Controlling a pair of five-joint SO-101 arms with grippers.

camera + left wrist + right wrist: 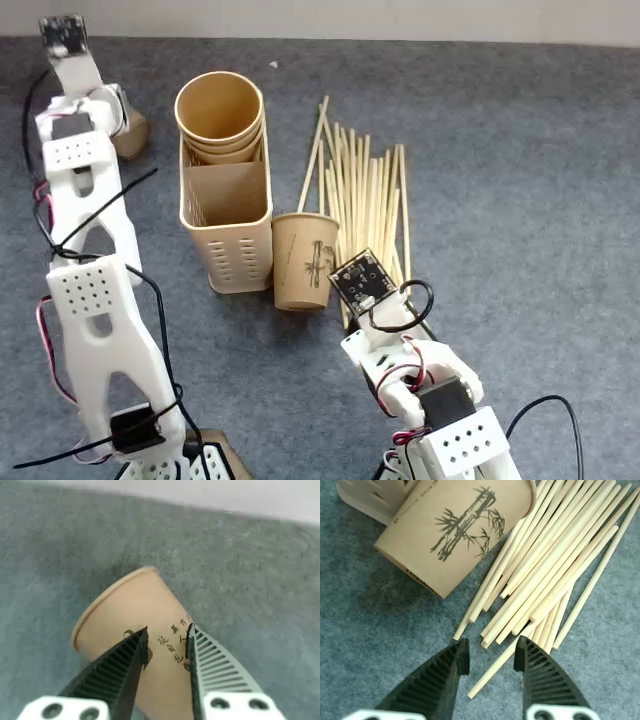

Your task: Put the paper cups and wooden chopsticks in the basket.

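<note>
Here: cups stacked in the basket, chopsticks loose on the table

The basket (240,262), cream with slotted walls, stands on the grey table (520,150). A stack of cups (220,105) sits in its far compartment, the one away from the arms' bases.

Just beside the basket's near corner is a lying cup (305,262). Its side carries a dark ink drawing of bamboo stalks and leaves. A thin line of print runs near one rim, too small to read. The chopsticks (365,185) lie in a loose fan on the table on the other side of this cup, and some of them rest against its wall.

The right tool (491,647) hangs over the near ends of the chopsticks. Its jaws are a moderate gap apart and closed on nothing, and one stick crosses the table beneath the gap.

The left tool (167,630) is at the far left of the table, beyond the basket, over another lying cup (130,605), which rests on its side on the table. The jaws stand a narrow gap apart, narrower than the cup, with their tips over its wall. Whether they touch it cannot be told. A short column of dark characters shows on the cup between the tips, with a bit of dark drawing beside it, both partly hidden by the jaws.
</note>
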